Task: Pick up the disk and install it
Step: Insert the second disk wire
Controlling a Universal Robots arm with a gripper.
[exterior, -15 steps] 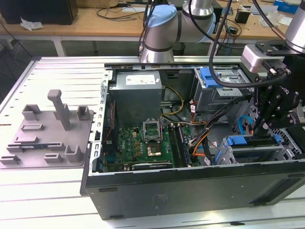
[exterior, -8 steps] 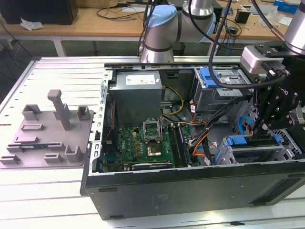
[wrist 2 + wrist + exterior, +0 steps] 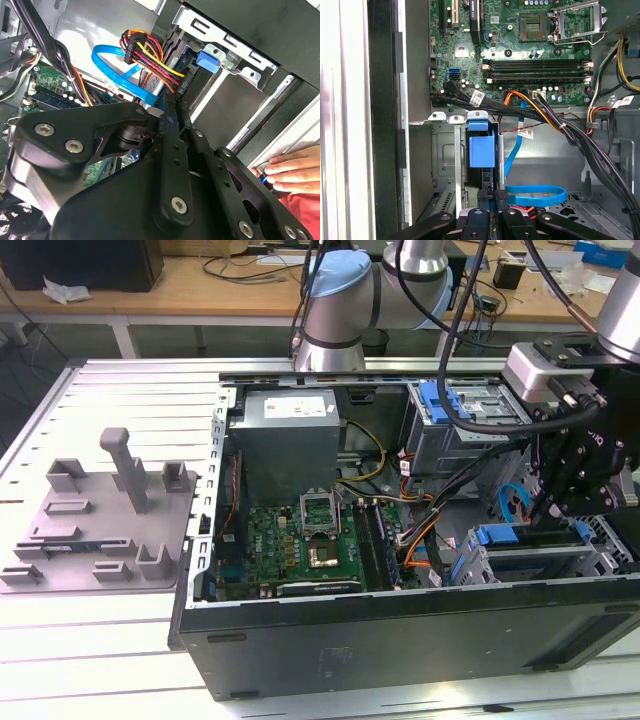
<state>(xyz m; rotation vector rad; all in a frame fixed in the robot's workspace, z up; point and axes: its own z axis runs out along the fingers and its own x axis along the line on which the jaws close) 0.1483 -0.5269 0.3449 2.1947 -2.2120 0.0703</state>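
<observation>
One arm in play. In the exterior view, the black linkage gripper [image 3: 548,502] is down inside the open black tower computer case [image 3: 400,640]. It sits at the exterior view's right, just above the grey sheet-metal drive cage [image 3: 530,562] and well apart from the green motherboard [image 3: 300,540]. A grey plastic holding fixture [image 3: 110,510] sits on the slatted table at the exterior view's left.

In the first wrist view, the flat silver-metal disk with blue plastic rails [image 3: 481,150] is seen edge-on. It stands upright in the cage slot, with the blue rail facing the camera and a dark slab behind it. The fingers look closed on its near edge, with no gap visible either side. A blue flat data cable [image 3: 535,192] loops just beside the grip, and black and orange wire bundles cross near the far end of the slot.

In the second wrist view, the finger links converge to a tight point at the slot mouth, beside a red-yellow-black power wire bundle [image 3: 150,55]. A person's hand [image 3: 295,172] holds a small dark object out beyond the case, near the arm.

Judgement: pick is done and the insertion step is in hand, with the disk partly in and not visibly seated. Finishing calls for a straight push along the slot with the rails square to the guides. The blue cable must stay out of the path, and that hand must stay clear.
</observation>
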